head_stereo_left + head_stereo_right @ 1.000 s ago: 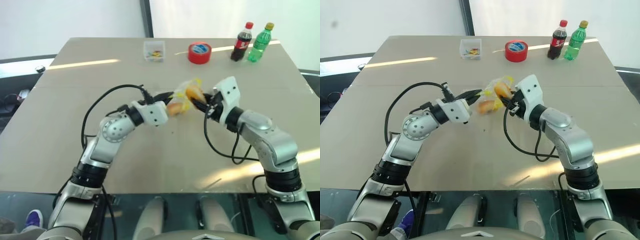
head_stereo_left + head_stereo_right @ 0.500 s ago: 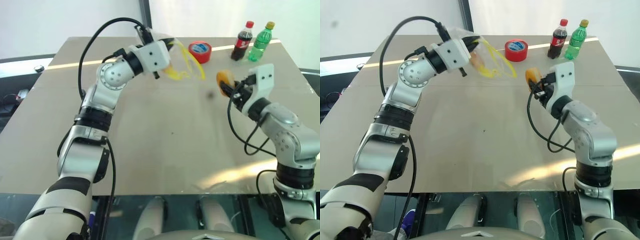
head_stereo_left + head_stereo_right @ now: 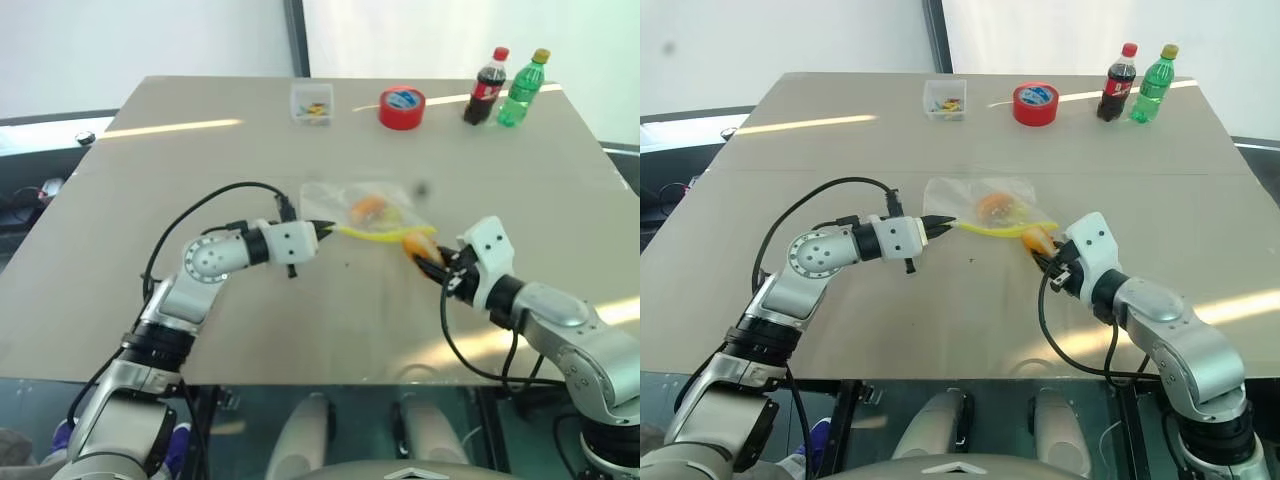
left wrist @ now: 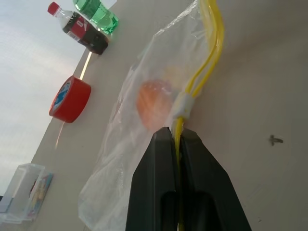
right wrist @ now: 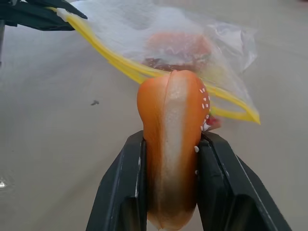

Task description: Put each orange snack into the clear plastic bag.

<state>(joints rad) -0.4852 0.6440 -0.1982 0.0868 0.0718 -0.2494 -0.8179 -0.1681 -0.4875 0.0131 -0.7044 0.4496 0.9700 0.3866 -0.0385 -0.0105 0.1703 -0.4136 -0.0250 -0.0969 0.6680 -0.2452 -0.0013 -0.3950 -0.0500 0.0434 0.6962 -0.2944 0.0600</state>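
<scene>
Now pinching bag [image 3: 365, 210] seal in left claw [image 3: 322, 230]; right claw [image 3: 432, 262] clamping snack [image 3: 418, 243] just outside, probably for insertion.

Bright daylight from the far side, pale glare streaks across the table [image 3: 250, 330], glints on the bottles [image 3: 507, 85], soft faint shadows, the bag [image 3: 355, 205] slightly smeared by motion blur, wrist views sharp up close, hazy and washed out behind
</scene>
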